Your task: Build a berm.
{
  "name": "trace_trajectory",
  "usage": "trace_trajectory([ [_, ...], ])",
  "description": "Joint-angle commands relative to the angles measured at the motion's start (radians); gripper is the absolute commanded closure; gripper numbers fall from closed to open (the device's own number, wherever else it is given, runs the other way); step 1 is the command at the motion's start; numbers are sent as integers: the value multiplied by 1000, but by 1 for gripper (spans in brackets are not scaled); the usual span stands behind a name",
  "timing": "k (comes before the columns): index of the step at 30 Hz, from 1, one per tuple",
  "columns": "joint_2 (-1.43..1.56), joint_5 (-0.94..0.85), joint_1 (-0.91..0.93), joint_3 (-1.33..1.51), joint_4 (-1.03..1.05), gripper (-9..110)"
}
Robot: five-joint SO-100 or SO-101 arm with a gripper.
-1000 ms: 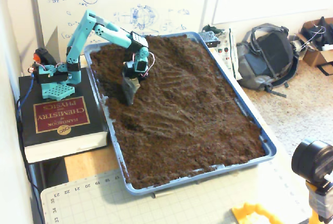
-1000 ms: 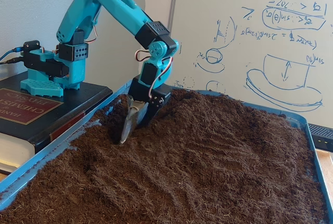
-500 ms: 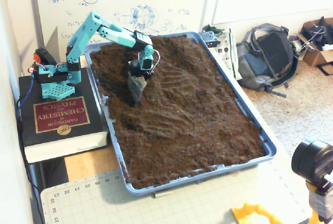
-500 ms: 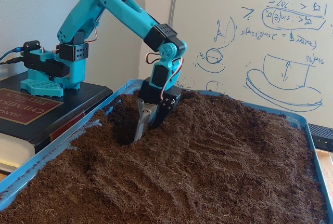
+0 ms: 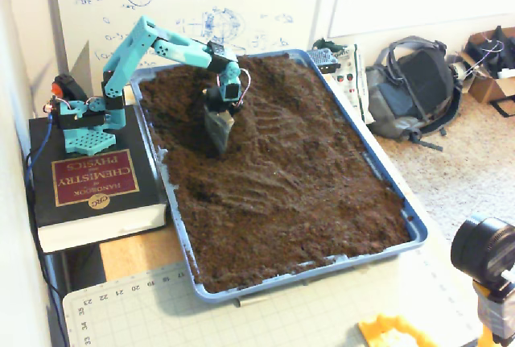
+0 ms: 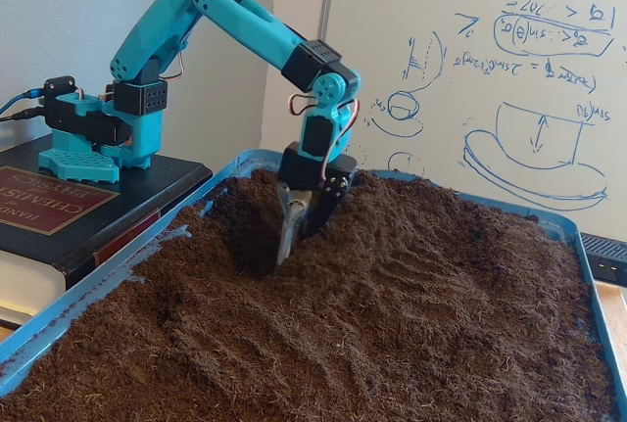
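Dark soil buries the tip of the grey, trowel-like metal blade that the claw holds. Beside it, a low lumpy berm (image 6: pixel 338 209) rises near the tray's (image 5: pixel 414 230) far end, close to the arm. Most soil lies flat and raked, so I judge the building barely begun.

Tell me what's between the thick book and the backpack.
In the higher fixed view, the blue tray of soil lies between the book and the backpack.
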Motion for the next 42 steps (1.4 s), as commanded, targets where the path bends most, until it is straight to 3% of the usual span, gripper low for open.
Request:
trace_trajectory([
  [1, 163, 8, -44, -150, -49, 101],
  [9, 206, 6, -46, -147, -25, 101],
  [32, 511, -6, 32, -144, 672, 101],
  [42, 426, -12, 173, -23, 600, 101],
])
